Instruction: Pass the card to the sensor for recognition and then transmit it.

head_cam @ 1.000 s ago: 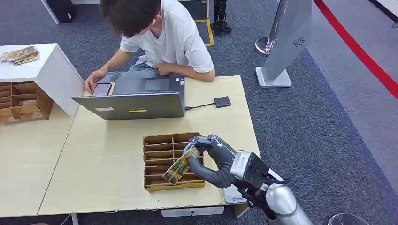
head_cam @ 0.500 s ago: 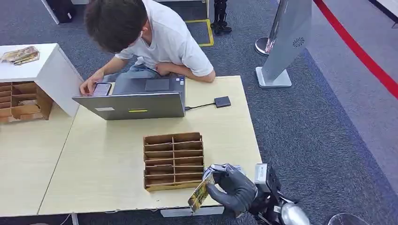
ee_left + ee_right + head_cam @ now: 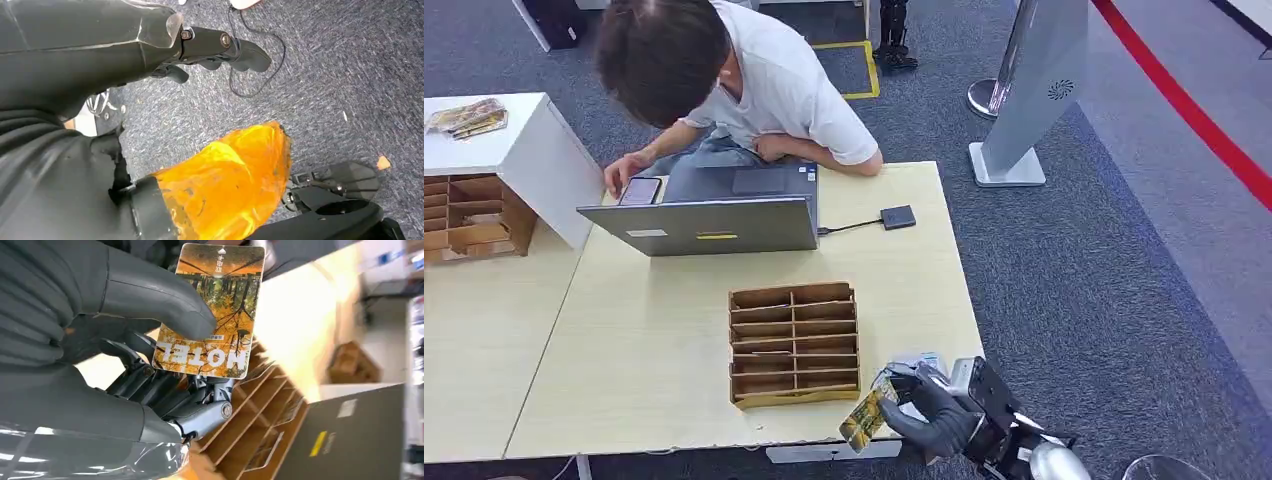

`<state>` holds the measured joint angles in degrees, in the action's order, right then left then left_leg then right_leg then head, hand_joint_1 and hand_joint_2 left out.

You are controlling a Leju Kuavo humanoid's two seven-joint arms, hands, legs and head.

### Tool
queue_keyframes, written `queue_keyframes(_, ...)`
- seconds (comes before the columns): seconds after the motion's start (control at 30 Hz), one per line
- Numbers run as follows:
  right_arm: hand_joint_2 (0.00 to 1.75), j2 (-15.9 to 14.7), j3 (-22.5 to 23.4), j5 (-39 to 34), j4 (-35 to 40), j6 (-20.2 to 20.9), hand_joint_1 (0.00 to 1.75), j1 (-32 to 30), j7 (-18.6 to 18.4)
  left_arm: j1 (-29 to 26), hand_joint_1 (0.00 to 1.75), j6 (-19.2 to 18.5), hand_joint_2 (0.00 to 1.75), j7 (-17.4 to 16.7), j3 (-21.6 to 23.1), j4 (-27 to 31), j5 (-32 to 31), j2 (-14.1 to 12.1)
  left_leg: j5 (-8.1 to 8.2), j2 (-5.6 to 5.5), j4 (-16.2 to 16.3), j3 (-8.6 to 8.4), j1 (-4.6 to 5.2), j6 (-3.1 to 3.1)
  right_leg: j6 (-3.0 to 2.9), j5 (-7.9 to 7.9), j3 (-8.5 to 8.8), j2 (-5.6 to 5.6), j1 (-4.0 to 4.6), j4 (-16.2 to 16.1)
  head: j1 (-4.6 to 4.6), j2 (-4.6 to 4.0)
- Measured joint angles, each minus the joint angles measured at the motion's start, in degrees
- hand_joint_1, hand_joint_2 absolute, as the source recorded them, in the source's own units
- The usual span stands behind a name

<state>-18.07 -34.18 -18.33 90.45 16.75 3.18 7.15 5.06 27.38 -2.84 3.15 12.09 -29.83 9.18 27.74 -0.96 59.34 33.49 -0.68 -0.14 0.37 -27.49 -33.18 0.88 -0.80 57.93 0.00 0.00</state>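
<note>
My right hand (image 3: 936, 412) hangs over the table's front right corner and pinches a hotel card (image 3: 868, 413) between the thumb and the fingers. In the right wrist view the card (image 3: 212, 315) shows an autumn forest picture and the word HOTEL, with the thumb (image 3: 165, 302) pressed on its face. A small black device (image 3: 898, 217) wired to the laptop (image 3: 709, 225) lies at the far right of the table, well away from the card. My left hand (image 3: 220, 45) hangs over the carpet floor and holds nothing.
A wooden slotted organizer (image 3: 794, 343) stands just left of my right hand, also seen close behind the card (image 3: 255, 405). A person (image 3: 754, 80) leans over the laptop and touches a phone (image 3: 640, 190). A white cabinet (image 3: 534, 160) and another organizer (image 3: 469, 215) stand far left.
My right hand has carried the card from above the organizer back to the table's front right corner. The person has leaned further over the laptop.
</note>
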Motion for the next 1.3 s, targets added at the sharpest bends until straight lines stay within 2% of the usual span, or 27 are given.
queue_keyframes(0.2,1.75,-1.2,-1.2,8.46,-1.16,-6.47,1.75,1.56,-2.71,-0.04,0.0,0.55,0.0,0.0,-0.09,0.0,0.17,0.09,0.0,0.0,0.0,0.02,0.01,0.0,0.0,0.0,0.01,0.0,-0.01,0.0,0.0,0.0)
queue_keyframes(0.37,1.75,-1.49,-2.18,13.1,-1.97,-10.13,1.75,2.95,-4.59,-0.31,0.0,0.81,0.0,0.0,-0.17,0.0,0.52,0.28,0.0,0.0,0.01,0.01,0.02,0.0,0.01,0.01,0.01,0.0,-0.02,0.0,0.0,0.0)
queue_keyframes(0.73,1.75,-2.86,-2.8,16.16,-2.45,-11.9,1.75,5.22,-6.54,-0.74,0.0,0.83,0.0,0.09,-0.52,0.0,0.66,0.41,0.0,0.0,0.01,0.01,0.01,0.0,0.01,0.0,-0.01,0.0,-0.01,0.0,0.0,0.0)
queue_keyframes(1.1,1.75,-6.87,-2.1,18.35,-2.6,-9.78,1.75,6.87,-8.66,-1.02,0.0,0.72,0.0,1.05,-0.52,0.0,0.33,0.39,0.0,-0.01,0.03,0.02,0.03,0.01,0.01,0.0,0.0,-0.01,-0.04,0.0,0.0,0.0)
queue_keyframes(1.3,1.75,-8.0,-2.05,19.05,-2.89,-9.69,1.75,7.2,-9.38,-1.22,0.0,0.72,0.0,1.31,-0.52,0.0,0.31,0.39,0.01,-0.01,0.02,0.01,0.02,0.02,0.01,0.0,0.0,-0.01,-0.03,0.0,0.0,0.0)
